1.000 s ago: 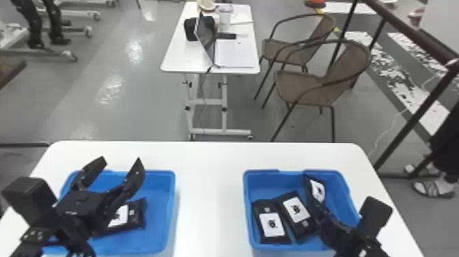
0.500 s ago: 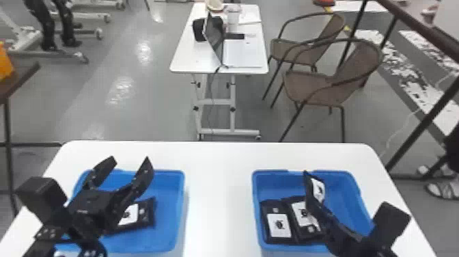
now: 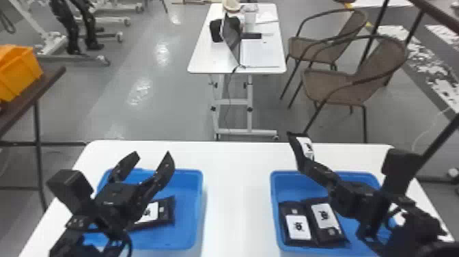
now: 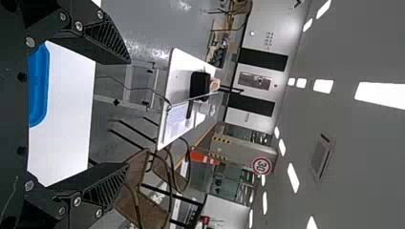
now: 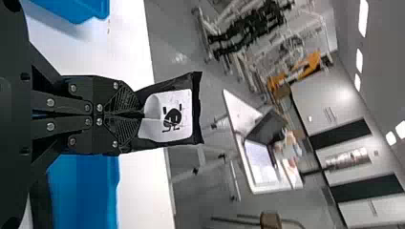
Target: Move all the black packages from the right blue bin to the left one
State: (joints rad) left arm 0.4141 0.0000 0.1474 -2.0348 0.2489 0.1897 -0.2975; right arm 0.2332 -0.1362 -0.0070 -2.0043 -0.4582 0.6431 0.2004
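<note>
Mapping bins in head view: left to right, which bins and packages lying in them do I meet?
Orange bin → black package in left blue bin → first black package in right blue bin → second black package beside it.

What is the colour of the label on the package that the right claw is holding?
White label with black marks; best seen in the right wrist view.

You have bright, fairly even indoor light on the white table (image 3: 237,205). In the head view, pale glare spots shine off the floor (image 3: 177,102). Your left wrist view shows ceiling lights (image 4: 382,94) blown out to white against a dimmer ceiling (image 4: 363,47). Your right wrist view catches a soft shadow beside the left blue bin (image 5: 90,9).
</note>
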